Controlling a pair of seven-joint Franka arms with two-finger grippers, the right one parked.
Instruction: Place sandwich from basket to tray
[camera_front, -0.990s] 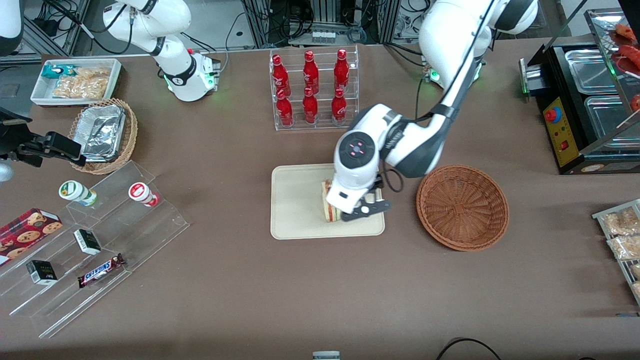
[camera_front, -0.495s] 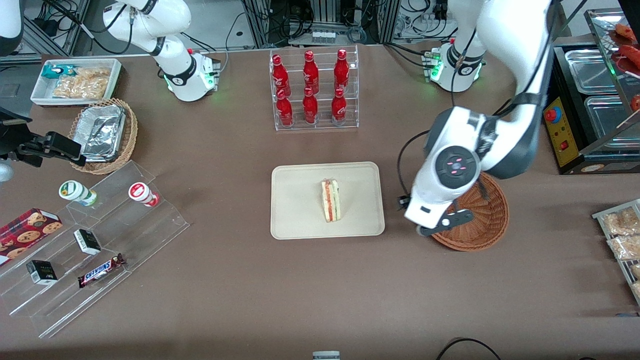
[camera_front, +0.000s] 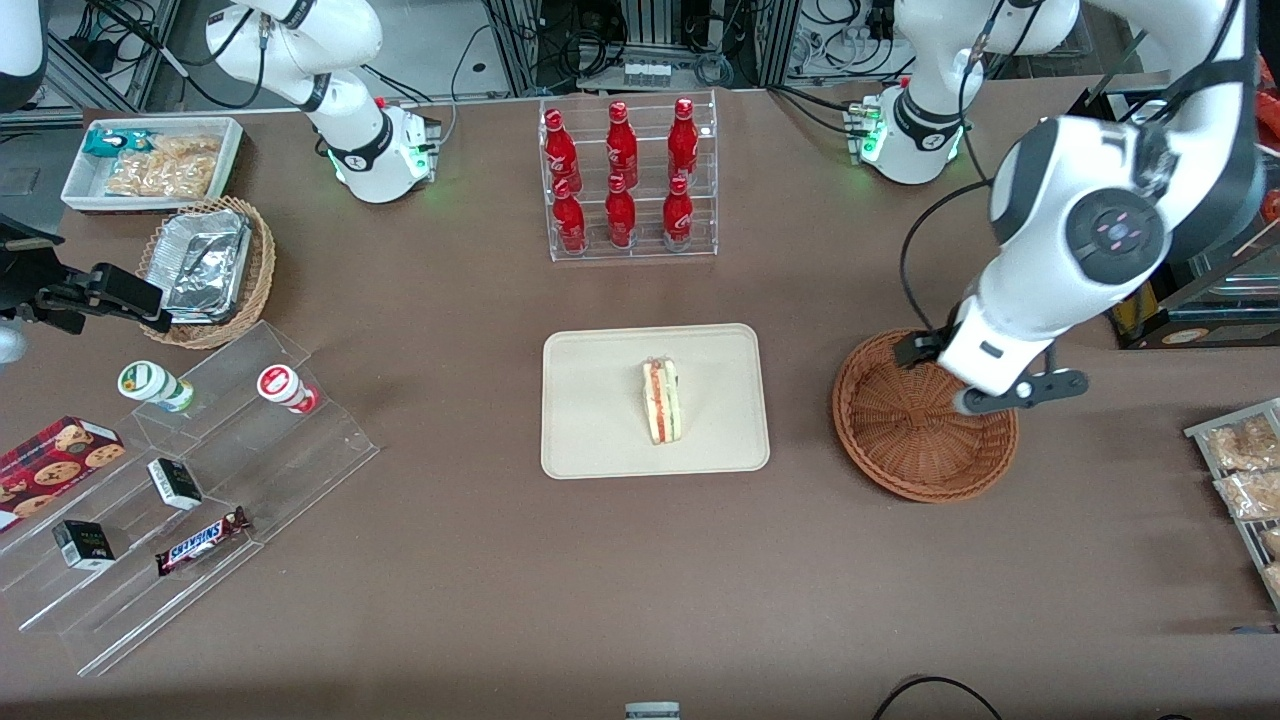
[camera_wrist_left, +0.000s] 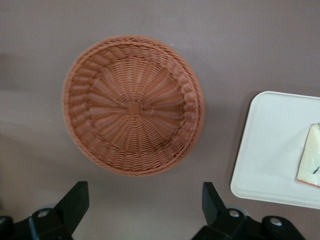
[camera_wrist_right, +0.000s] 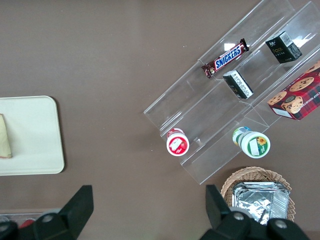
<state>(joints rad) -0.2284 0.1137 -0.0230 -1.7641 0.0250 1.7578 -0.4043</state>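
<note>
The wrapped sandwich (camera_front: 661, 401) stands on its edge on the beige tray (camera_front: 600, 400), mid-table, with red and green filling showing. Nothing touches it. The reddish-brown wicker basket (camera_front: 900, 440) is beside the tray toward the working arm's end, and nothing lies in it. My gripper (camera_wrist_left: 144, 194) hangs high over the basket's edge, open, with only bare table between its black fingers (camera_wrist_left: 76, 197). In the left wrist view the basket (camera_wrist_left: 132, 105), a corner of the tray (camera_wrist_left: 280, 150) and part of the sandwich (camera_wrist_left: 310, 162) show below.
A clear rack of red bottles (camera_front: 628, 180) stands farther from the camera than the tray. A stepped acrylic shelf with snacks (camera_front: 190, 480), a lighter basket of foil trays (camera_front: 205, 270) and a white bin (camera_front: 150, 160) lie toward the parked arm's end. A black machine (camera_front: 1150, 230) and snack bags (camera_front: 1240, 470) flank the basket.
My gripper let go of the sandwich on the tray, then rose and swung away over the basket toward the working arm's end. The sandwich stayed where it was set.
</note>
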